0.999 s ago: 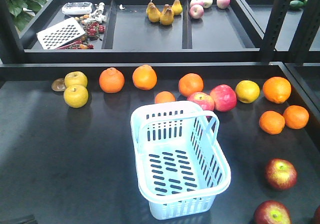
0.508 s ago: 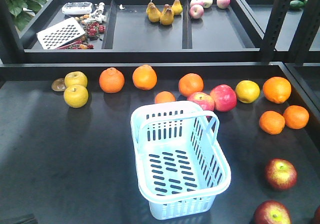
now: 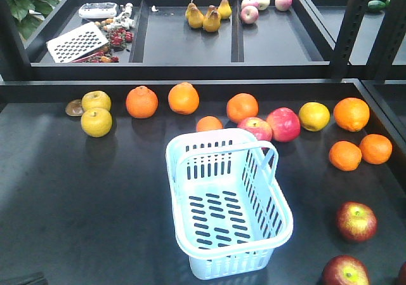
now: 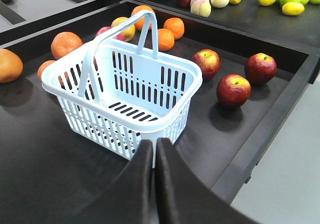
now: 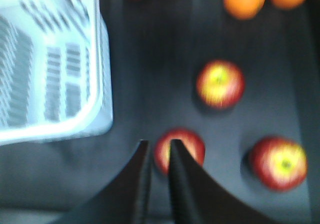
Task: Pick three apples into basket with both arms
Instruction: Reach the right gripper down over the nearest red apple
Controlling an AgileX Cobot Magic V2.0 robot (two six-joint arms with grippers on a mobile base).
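Note:
The pale blue basket (image 3: 228, 199) stands empty in the middle of the black table, handles half raised. Two dark red apples (image 3: 356, 221) (image 3: 344, 272) lie to its right near the front edge, and a sliver of a third (image 3: 403, 274) shows at the corner. Only the tip of my left gripper appears in the front view, at the bottom left corner. In the left wrist view my left gripper (image 4: 154, 143) is shut and empty, just short of the basket (image 4: 125, 84), with three apples (image 4: 233, 91) beyond. The blurred right wrist view shows my right gripper (image 5: 159, 144) narrowly open over the nearest apple (image 5: 187, 146); other apples (image 5: 220, 83) (image 5: 279, 163) lie apart.
Behind the basket runs a row of oranges (image 3: 141, 102), yellow apples (image 3: 96, 121) and pinkish-red apples (image 3: 283, 124). More oranges (image 3: 346, 155) sit at the right. A back shelf holds pears (image 3: 204, 15). The raised table rim (image 4: 265, 129) runs close to the apples.

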